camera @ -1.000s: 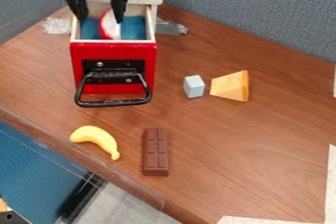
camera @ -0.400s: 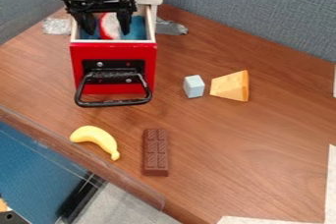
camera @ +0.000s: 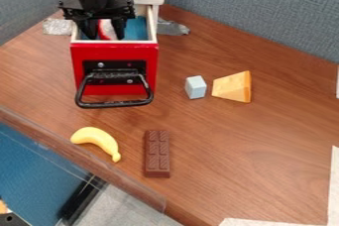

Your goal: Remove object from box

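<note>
At the upper left my gripper (camera: 106, 34) hangs down into the pulled-out drawer of a red box (camera: 114, 51) with a black handle and a light top. Inside the drawer, which has a blue lining, a red and white object (camera: 106, 28) stands between the two fingers. The fingers are apart, one on each side of the object; whether they touch it is hard to make out. The gripper's body hides the object's upper part.
On the wooden table, a pale blue block (camera: 195, 86) and a cheese wedge (camera: 232, 86) lie right of the box. A banana (camera: 97, 141) and a chocolate bar (camera: 157, 153) lie in front. Grey partition walls (camera: 258, 12) stand behind.
My gripper has come down into the drawer and its fingers have drawn closer together around the red and white object. That object appears slightly further left than before.
</note>
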Robot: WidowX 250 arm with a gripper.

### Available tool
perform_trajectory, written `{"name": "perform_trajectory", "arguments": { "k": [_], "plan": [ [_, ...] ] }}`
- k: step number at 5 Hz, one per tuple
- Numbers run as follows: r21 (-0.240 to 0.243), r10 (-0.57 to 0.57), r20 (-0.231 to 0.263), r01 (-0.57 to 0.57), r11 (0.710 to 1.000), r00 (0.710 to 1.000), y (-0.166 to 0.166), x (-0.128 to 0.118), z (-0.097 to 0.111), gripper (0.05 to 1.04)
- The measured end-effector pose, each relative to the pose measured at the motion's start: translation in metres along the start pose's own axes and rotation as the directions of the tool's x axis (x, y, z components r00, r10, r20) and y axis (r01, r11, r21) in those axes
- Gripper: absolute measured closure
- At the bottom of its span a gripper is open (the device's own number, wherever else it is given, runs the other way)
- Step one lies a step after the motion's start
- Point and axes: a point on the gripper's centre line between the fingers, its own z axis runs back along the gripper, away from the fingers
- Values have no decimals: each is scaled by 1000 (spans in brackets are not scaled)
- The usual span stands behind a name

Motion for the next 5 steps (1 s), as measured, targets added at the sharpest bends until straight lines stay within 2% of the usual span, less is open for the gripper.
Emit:
{"name": "perform_trajectory", "arguments": {
  "k": [1, 2, 3, 4, 5],
  "plan": [
    [3, -15, 18, 15, 1000, 1000, 3, -3, -1, 539],
    [-12, -31, 16, 32, 999, 999, 6, -10, 3, 539],
    [-71, -25, -25, 23, 997, 999, 8, -17, 16, 539],
    [-147, -2, 0, 2, 989, 1000, 14, -14, 52, 539],
    [-223, 10, 11, -7, 975, 1000, 17, -14, 74, 539]
  ]
}}
